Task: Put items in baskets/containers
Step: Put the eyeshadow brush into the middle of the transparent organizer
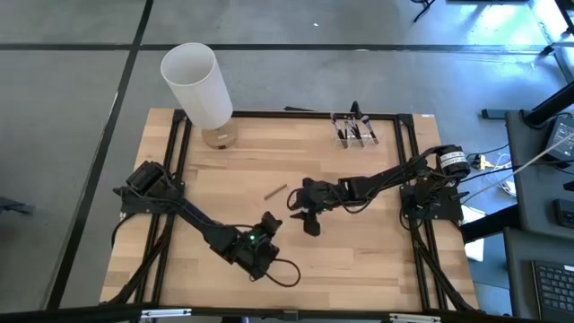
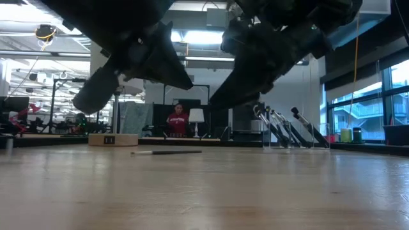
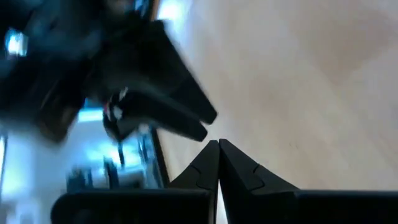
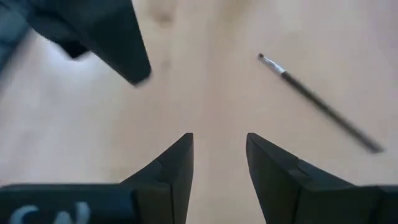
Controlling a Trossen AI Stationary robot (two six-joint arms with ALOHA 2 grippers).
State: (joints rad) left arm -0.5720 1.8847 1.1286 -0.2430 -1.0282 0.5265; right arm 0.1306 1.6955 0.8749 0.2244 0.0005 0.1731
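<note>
One thin black makeup brush (image 1: 275,191) with a silver ferrule lies flat on the wooden table, left of centre; it also shows in the right wrist view (image 4: 317,102) and the low view (image 2: 166,152). The small clear holder (image 1: 355,131) stands at the far right of the table with several brushes upright in it (image 2: 287,128). My right gripper (image 4: 219,146) is open and empty above the bare table, just on the near side of the loose brush (image 1: 301,218). My left gripper (image 3: 217,152) is shut and empty, close beside the right one on its near-left side (image 1: 268,222).
A tall white cylinder (image 1: 199,82) stands on a round wooden base at the table's far left corner. A black frame (image 1: 176,152) runs along the table's edges. The two grippers hang close together over the table's middle. A person (image 2: 177,121) shows in the room far behind.
</note>
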